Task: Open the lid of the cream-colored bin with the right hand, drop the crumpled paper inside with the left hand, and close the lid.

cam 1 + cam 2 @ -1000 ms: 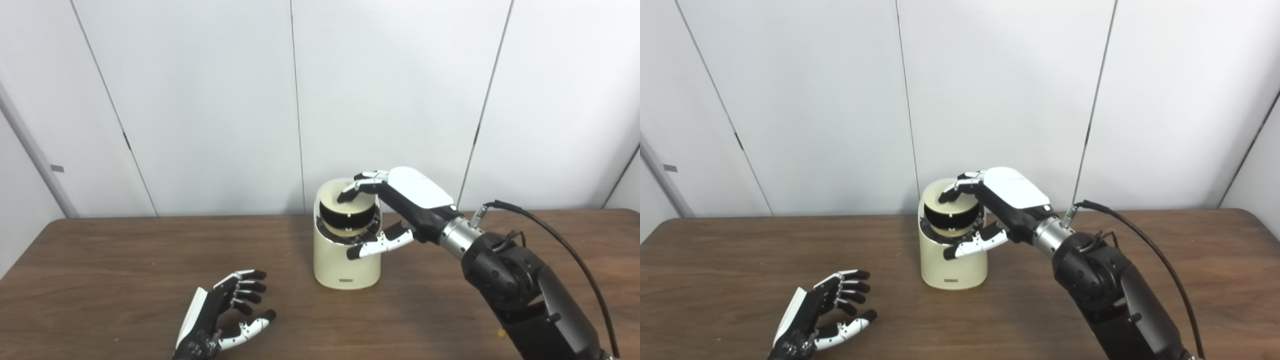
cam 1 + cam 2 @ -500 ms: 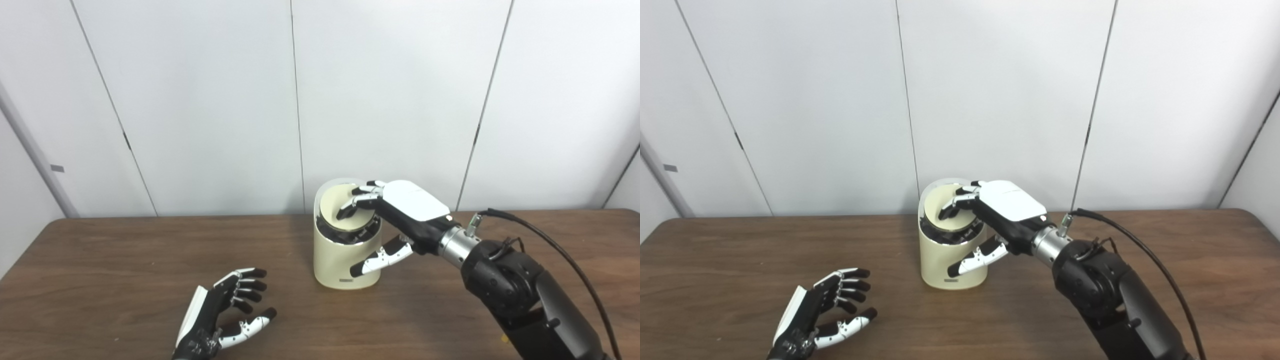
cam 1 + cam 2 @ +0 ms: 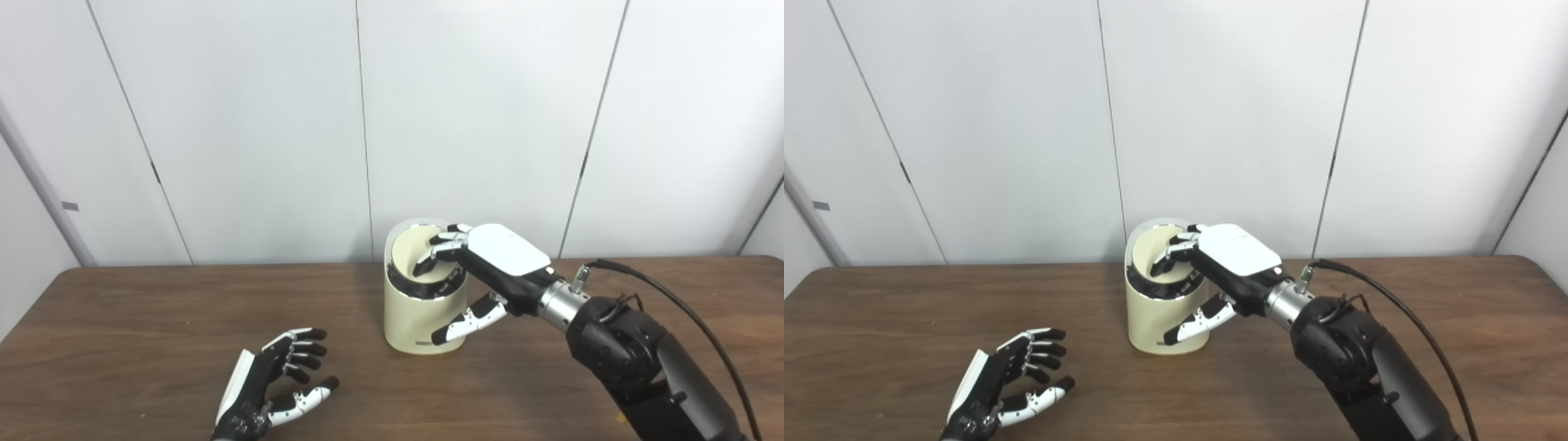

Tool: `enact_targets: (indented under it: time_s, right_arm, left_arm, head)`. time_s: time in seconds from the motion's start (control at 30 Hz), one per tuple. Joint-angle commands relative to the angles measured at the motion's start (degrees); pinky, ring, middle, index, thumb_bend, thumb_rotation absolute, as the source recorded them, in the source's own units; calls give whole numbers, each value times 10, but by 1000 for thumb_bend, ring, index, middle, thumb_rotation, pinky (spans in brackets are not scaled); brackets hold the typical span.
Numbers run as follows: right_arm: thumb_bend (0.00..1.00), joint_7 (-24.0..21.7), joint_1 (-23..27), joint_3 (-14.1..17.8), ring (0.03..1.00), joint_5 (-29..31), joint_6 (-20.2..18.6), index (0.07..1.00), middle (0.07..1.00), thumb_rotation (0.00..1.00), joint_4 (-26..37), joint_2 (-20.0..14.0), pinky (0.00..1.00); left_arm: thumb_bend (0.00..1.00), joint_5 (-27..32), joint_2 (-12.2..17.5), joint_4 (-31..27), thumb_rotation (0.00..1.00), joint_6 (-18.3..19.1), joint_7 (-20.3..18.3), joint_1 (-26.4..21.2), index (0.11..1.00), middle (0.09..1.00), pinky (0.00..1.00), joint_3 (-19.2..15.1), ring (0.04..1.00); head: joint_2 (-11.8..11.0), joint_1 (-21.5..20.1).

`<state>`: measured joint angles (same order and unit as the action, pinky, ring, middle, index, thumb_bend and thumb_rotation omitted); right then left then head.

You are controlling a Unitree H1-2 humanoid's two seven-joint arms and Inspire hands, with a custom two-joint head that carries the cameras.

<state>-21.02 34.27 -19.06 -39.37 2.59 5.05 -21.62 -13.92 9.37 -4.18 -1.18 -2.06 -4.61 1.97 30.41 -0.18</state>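
right hand (image 3: pixel 490 260) fingertips rest on the bin (image 3: pixel 416 318) lid (image 3: pixel 411 257).

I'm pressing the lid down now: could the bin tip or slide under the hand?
Probably not tip: the bin stands upright on a flat base, and the right hand pushes the lid mostly downward. It looks light, so sideways force might slide it on the smooth table.

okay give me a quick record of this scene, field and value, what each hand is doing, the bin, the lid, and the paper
surface: brown wooden table
bin: cream-colored bin, upright near the table's far edge
lid: lid lowered into the bin's top, looks shut or nearly so
right hand: right hand over the bin, fingers resting on the lid, thumb beside the bin wall
left hand: left hand above the table, open, empty
crumpled paper: not visible in either view
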Motion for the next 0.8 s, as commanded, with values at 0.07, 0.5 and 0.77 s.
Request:
enact_targets:
  time_s: [0.07, 0.5, 0.77]
  right_arm:
    - [678, 9, 3, -6, 866, -10, 29, 673, 686, 412, -6, -13, 924]
    - [693, 50, 4, -49, 880, -117, 98, 668, 680, 455, -34, -43, 992]
    - [688, 49, 4, -55, 884, -125, 99, 674, 689, 491, -36, -44, 1000]
  left_arm:
    - [584, -3, 1, -24, 68, -7, 5, -12, 736, 675, 539, 0, 629]
    - [590, -2, 1, -26, 91, -7, 5, -10, 735, 673, 545, -1, 633]
    - [583, -4, 2, -30, 96, -3, 4, -8, 734, 672, 533, 0, 625]
  head:
    - [3, 1]
    - [9, 3]
    - [12, 4]
